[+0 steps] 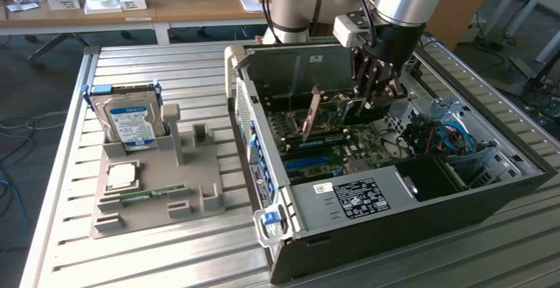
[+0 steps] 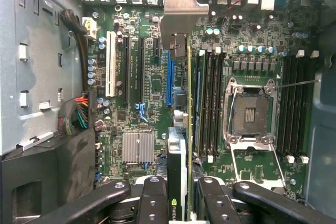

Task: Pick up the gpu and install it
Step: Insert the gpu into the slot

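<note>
The gpu (image 2: pixel 177 161) is standing on edge inside the open computer case (image 1: pixel 385 235). Its thin side is facing the wrist camera, and its pale bracket (image 2: pixel 178 14) is pointing at the slotted rear wall. You are seeing it running just beside the blue slot (image 2: pixel 169 77) on the motherboard (image 2: pixel 142 93), between that slot and the dark memory slots (image 2: pixel 210 103). You cannot tell whether its lower edge is touching a slot. The gripper (image 2: pixel 178 190) is clamping the card at the end away from the bracket, with a black finger (image 2: pixel 152 198) pressing on each face. Farther out on the board, the CPU socket (image 2: pixel 252 111) is lying open. Outside the case, toward the exterior view's left, a grey holder (image 1: pixel 188 170) is carrying an upright blue-labelled hard drive (image 1: pixel 130 123), a flat processor chip (image 1: pixel 120 175) and a narrow green RAM stick (image 1: pixel 144 196). Everything is resting on the slatted metal table (image 1: pixel 157 262).
</note>
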`<state>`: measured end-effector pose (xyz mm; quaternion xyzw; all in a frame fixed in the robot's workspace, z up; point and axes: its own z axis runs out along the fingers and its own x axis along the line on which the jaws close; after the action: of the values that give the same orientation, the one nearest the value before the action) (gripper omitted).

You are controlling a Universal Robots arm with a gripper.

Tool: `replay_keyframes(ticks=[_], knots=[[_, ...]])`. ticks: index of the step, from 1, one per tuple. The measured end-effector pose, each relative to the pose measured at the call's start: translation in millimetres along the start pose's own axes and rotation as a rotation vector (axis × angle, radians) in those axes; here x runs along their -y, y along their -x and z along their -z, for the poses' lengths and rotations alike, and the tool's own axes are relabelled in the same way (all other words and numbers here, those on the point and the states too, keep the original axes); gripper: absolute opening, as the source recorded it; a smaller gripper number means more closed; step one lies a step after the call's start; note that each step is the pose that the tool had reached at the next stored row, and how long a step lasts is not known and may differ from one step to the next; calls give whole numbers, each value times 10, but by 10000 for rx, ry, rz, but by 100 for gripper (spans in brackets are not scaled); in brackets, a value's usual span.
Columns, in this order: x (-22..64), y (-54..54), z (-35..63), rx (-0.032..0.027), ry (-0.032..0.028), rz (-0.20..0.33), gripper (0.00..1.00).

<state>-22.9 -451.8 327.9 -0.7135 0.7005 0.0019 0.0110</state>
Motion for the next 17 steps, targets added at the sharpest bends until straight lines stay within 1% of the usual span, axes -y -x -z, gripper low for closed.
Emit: replay_keyframes(ticks=[17], knots=[[-118, 2, 2, 0, 0, 0, 27]])
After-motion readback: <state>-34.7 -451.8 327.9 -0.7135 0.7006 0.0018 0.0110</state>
